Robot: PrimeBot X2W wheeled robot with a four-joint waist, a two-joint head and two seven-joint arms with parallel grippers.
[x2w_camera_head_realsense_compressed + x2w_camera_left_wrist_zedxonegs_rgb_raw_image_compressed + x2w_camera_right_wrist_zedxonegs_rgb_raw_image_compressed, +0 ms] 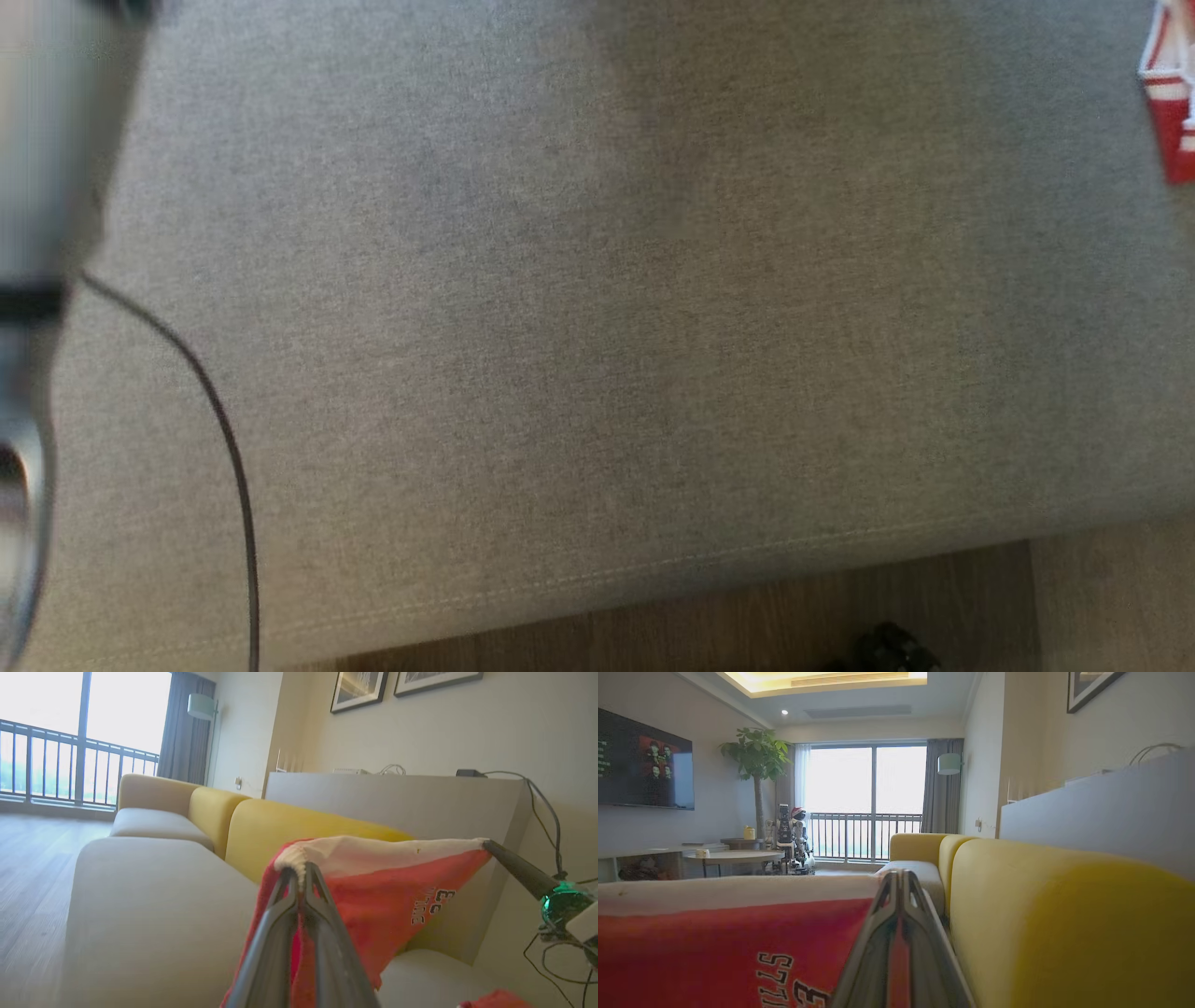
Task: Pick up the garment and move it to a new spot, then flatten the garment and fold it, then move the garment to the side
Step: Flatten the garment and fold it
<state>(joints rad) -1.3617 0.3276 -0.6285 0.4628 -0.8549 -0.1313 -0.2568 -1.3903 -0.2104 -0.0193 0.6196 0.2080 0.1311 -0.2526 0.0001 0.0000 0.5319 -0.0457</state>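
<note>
- Above the sofa seat (154, 905), the red garment (387, 896) is hanging stretched taut.
- The left gripper (301, 870) and the right gripper (900, 875) are both clamping tight on its white hem (373, 851).
- Lowering both evenly, with the hem taut, is probably the way to lay it flattest.

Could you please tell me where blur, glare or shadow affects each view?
Head view: the pale forearm at the left edge is blurred, and a soft shadow crosses the grey fabric sofa seat. Left wrist view: the tall balcony window is blown out. Right wrist view: that window also glares, and the near jaws are blurred.
</note>
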